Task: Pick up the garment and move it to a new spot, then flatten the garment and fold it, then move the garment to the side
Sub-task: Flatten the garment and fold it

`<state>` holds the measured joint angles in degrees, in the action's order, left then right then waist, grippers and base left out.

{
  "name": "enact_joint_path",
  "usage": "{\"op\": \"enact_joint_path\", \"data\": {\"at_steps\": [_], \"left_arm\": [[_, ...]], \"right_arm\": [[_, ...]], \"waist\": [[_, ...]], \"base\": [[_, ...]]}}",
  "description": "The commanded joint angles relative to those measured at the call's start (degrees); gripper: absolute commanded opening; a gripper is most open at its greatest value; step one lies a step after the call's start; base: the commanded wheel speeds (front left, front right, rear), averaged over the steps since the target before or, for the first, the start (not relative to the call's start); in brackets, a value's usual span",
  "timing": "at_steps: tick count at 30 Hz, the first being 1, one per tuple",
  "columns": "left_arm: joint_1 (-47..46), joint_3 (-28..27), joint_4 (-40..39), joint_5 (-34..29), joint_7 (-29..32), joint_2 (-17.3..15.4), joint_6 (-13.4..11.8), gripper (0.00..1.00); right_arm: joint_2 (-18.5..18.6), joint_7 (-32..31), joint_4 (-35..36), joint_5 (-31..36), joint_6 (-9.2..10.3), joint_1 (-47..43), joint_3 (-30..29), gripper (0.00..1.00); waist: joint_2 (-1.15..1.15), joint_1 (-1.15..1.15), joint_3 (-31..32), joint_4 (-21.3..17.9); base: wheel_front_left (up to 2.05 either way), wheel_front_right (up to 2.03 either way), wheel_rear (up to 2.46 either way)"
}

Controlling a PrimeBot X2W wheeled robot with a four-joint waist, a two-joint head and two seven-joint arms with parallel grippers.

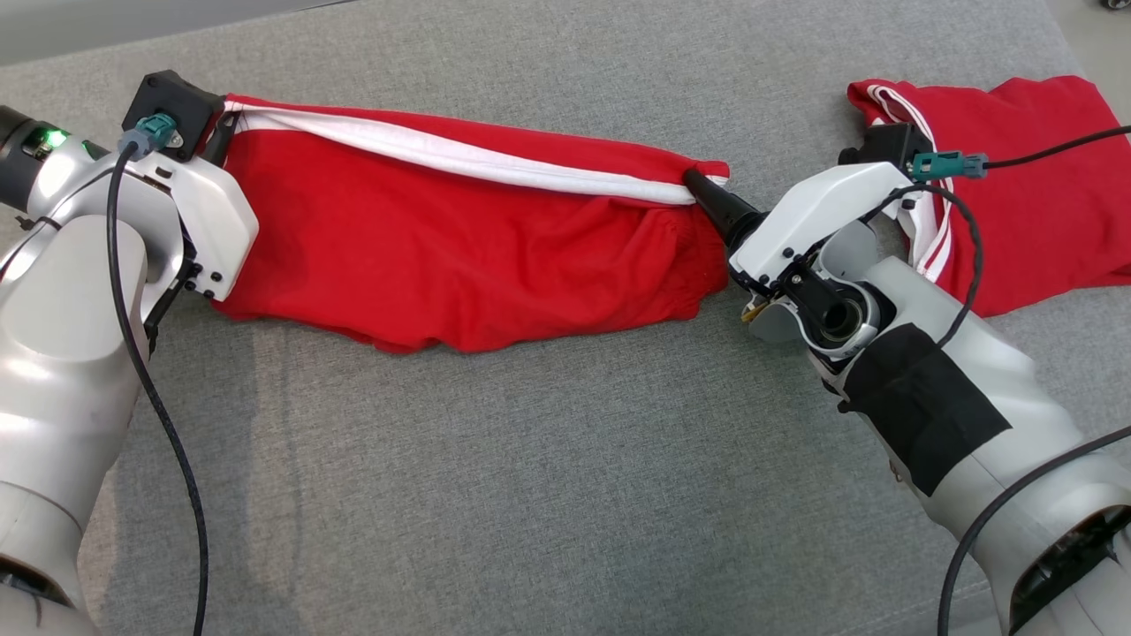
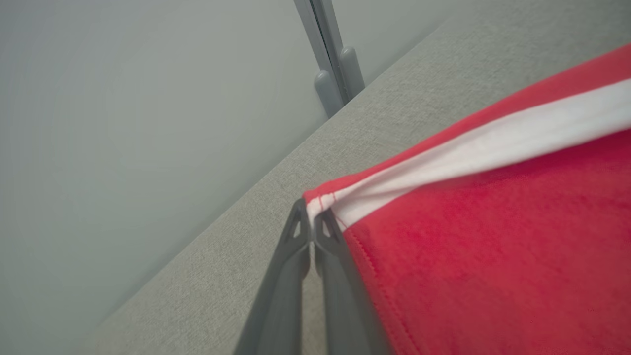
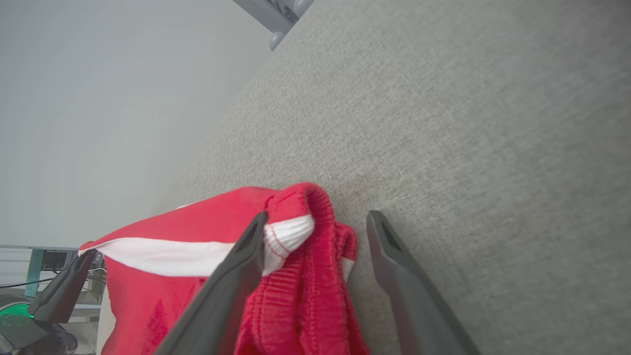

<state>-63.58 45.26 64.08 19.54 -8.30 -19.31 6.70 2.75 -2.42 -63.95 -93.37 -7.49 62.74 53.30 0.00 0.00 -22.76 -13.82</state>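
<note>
The left end effector [image 2: 311, 217] pinches its fingers tight together. The right end effector [image 3: 318, 217] holds its fingers wide apart.

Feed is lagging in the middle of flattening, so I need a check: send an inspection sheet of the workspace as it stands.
Surface: grey fabric tabletop, flat, with faint darker streaks at the front left.
Job's things: red garment with a white stripe, stretched between the two grippers, lower edge rumpled.
Clutter: second red garment bunched at the far right, partly behind the right arm.
Grippers: left gripper, jaws shut on the garment's corner; right gripper, jaws open, waistband end against one finger.
Cables: black cable hanging along the left arm; another black cable crossing the second garment.
Surroundings: pale background beyond the table edge; grey metal post.
</note>
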Motion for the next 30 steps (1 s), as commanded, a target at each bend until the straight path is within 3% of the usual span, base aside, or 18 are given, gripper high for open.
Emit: {"op": "enact_joint_path", "data": {"at_steps": [1, 17, 18, 30], "left_arm": [[-0.99, 0.08, 0.6, 0.35, -0.59, -0.16, 0.16, 0.0], [-3.12, 1.45, 5.59, 1.26, -2.68, 0.66, 0.48, 0.0], [-3.16, 1.01, 5.94, 1.74, -2.57, 0.71, 0.25, 0.98], [-3.95, 0.41, 6.7, 3.14, -5.4, 1.05, -1.36, 1.0]], "right_arm": [[0.35, 0.66, -0.27, -0.97, -0.01, 0.5, 0.94, 1.0], [0.34, 6.46, 1.37, -12.68, -0.01, 3.98, 11.17, 1.0], [0.33, 6.72, 1.44, -13.39, -0.01, 4.19, 11.75, 1.0], [0.34, 9.34, 0.41, -19.51, -0.01, 6.11, 18.0, 1.0]], "waist": [[0.0, 0.0, 0.05, -0.06], [0.0, 0.0, 0.15, -2.1], [0.0, 0.0, 0.09, -2.12], [0.0, 0.0, 1.46, -0.86]], "base": [[0.0, 0.0, 0.0], [0.0, 0.0, 0.0], [0.0, 0.0, 0.0], [0.0, 0.0, 0.0]]}}
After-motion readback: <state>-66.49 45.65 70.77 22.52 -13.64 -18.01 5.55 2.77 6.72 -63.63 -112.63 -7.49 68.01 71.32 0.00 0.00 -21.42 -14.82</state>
